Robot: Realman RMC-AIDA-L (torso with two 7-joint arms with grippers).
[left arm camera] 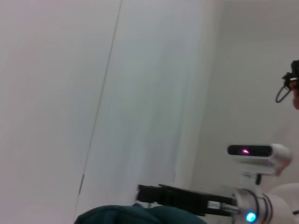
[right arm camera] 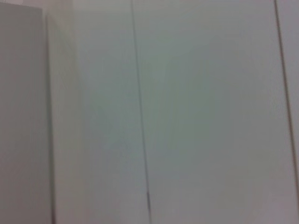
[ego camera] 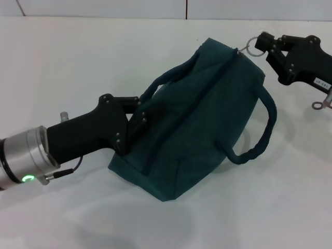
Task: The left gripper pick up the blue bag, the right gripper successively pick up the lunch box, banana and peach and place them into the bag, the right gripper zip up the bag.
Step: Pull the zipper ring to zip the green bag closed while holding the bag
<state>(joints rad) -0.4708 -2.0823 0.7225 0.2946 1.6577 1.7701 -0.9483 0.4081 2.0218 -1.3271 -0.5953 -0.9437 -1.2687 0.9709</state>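
blue bag [ego camera: 202, 119] on table [ego camera: 62, 62] | left gripper [ego camera: 136, 120] clamped on bag's side | right gripper [ego camera: 263, 44] pinching zipper ring [ego camera: 252, 45] at bag's far end

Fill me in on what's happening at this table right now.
The left gripper is clamped on the near end of a dark blue-green fabric bag lying on the white table. The right gripper is at the bag's far end, pinching the metal ring of the zipper pull. The zipper looks closed along the bag's top. No lunch box, banana or peach is visible outside the bag.
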